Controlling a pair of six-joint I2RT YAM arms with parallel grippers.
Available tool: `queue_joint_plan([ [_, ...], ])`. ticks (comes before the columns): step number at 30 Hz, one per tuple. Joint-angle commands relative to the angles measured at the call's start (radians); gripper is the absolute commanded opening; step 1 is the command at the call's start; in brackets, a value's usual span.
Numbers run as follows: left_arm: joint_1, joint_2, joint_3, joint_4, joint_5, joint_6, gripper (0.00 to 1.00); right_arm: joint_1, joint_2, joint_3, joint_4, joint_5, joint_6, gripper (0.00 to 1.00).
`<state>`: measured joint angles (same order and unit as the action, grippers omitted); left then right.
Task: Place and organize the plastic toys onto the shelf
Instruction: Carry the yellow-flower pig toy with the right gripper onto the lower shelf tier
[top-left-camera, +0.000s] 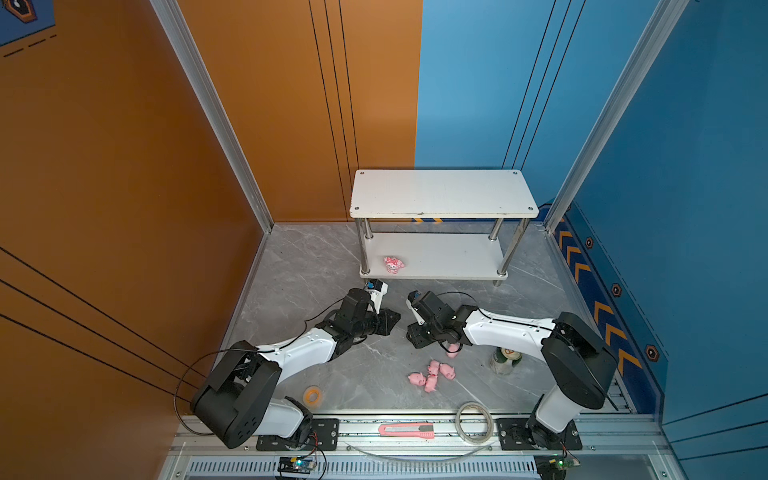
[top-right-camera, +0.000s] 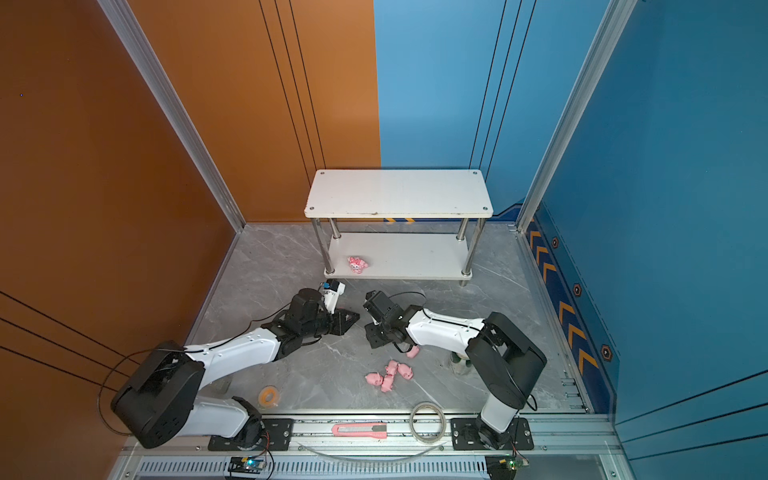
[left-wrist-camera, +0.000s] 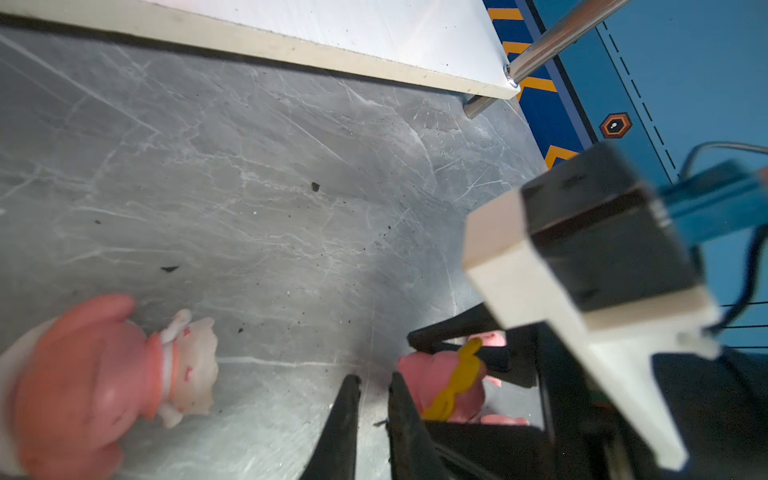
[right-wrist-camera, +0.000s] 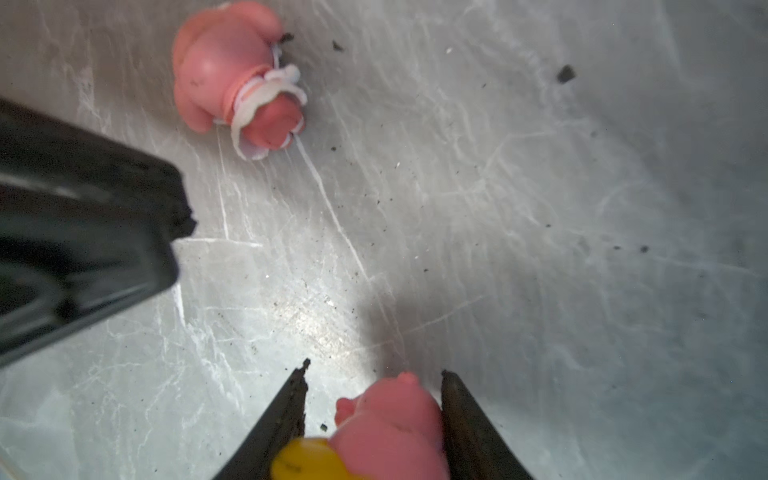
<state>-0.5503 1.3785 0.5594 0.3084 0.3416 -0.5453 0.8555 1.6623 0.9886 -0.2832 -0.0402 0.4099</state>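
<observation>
Lying within right tool (right-wrist-camera: 376, 369): figurine (right-wrist-camera: 386, 424)

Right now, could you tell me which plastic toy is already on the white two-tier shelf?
The pink-and-white cartoon figurine on the lower tier of the shelf; the tiny pink pigs lie on the grey tabletop.

The white shelf (top-left-camera: 442, 193) carries a pink-white figurine (top-left-camera: 393, 264) on its lower tier. On the floor lie four clustered pink pigs (top-left-camera: 431, 384), a fifth pig (top-left-camera: 453, 351) apart and the white-pink figurine (right-wrist-camera: 241, 83).
</observation>
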Motion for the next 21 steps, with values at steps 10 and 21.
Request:
queue_joint_plan([
  [10,0.064,-0.194,-0.063,-0.141,-0.034,0.055,0.18,-0.188,-0.008,0.242,-0.083,0.063,-0.17,0.31],
  [21,0.077,-0.299,-0.075,-0.226,-0.101,0.079,0.19,-0.331,0.236,0.487,-0.066,-0.011,-0.275,0.28],
])
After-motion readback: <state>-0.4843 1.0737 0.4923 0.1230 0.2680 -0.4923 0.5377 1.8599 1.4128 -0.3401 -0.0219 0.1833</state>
